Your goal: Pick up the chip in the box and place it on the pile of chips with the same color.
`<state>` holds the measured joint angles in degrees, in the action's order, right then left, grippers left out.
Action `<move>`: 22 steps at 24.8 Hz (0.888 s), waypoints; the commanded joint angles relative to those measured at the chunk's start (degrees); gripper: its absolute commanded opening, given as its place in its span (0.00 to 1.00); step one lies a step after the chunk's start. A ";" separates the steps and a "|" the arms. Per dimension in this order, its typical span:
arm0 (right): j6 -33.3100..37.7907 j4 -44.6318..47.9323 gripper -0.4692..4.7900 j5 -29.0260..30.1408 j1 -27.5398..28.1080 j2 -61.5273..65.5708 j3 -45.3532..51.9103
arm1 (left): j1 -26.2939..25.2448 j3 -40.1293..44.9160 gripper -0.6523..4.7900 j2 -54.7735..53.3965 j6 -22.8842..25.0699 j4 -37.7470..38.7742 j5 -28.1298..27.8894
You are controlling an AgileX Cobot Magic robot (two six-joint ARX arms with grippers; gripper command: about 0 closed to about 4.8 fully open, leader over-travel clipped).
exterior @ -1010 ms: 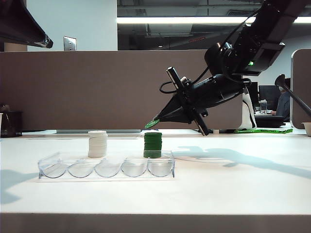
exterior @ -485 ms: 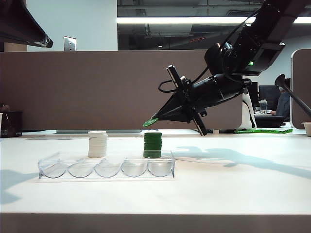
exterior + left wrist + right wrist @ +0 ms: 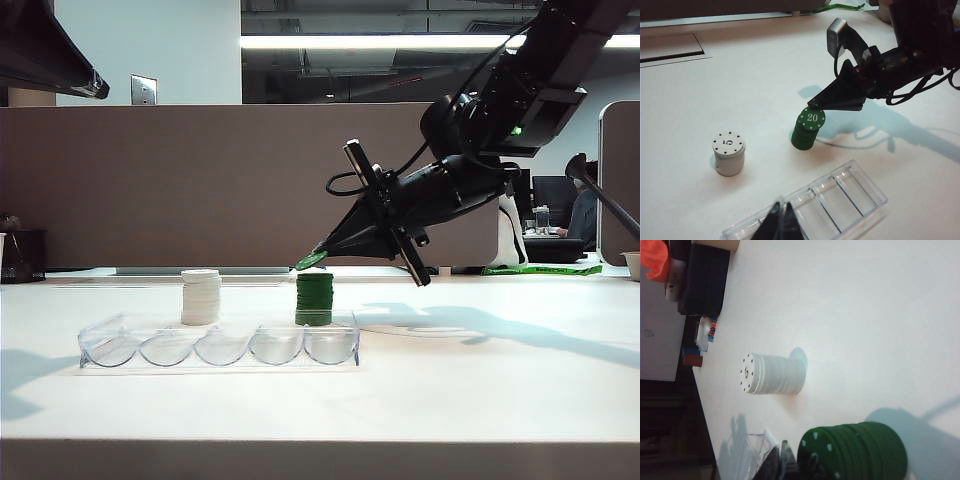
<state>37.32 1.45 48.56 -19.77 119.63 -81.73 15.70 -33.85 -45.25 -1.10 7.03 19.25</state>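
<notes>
Box (image 3: 218,345): clear, five-slot, nearest table (image 3: 480,390) front edge. Landmark.
Left gripper (image 3: 781,220): above box, fingers pressed together, nothing held.
White stack (image 3: 201,296): just behind box, left part.
Pile of chips (image 3: 314,300): green, just behind box, right part.
Chip (image 3: 312,261): green "20", tilted, just over pile; contact unclear.
Right gripper (image 3: 320,252): beyond box, right side, pinching chip's edge.
</notes>
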 commanded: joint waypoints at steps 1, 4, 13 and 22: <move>-1.27 0.28 0.09 -1.38 -0.04 -0.26 -0.11 | 0.07 -0.22 0.11 0.07 -0.11 -0.70 -0.13; -1.44 0.24 0.09 -2.36 -0.04 -0.26 -0.11 | 0.07 -0.22 0.11 0.07 -0.96 -0.70 -0.11; -1.60 0.22 0.09 -2.45 -0.04 -0.26 -0.11 | 0.07 -0.22 0.11 0.07 -0.96 -0.70 -0.11; -1.60 0.04 0.09 -2.36 -0.04 -0.26 -0.11 | 0.07 -0.22 0.11 0.07 -1.09 -0.70 -0.09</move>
<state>36.12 1.43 46.15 -19.77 119.66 -81.73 15.70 -33.85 -45.25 -2.04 7.05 19.25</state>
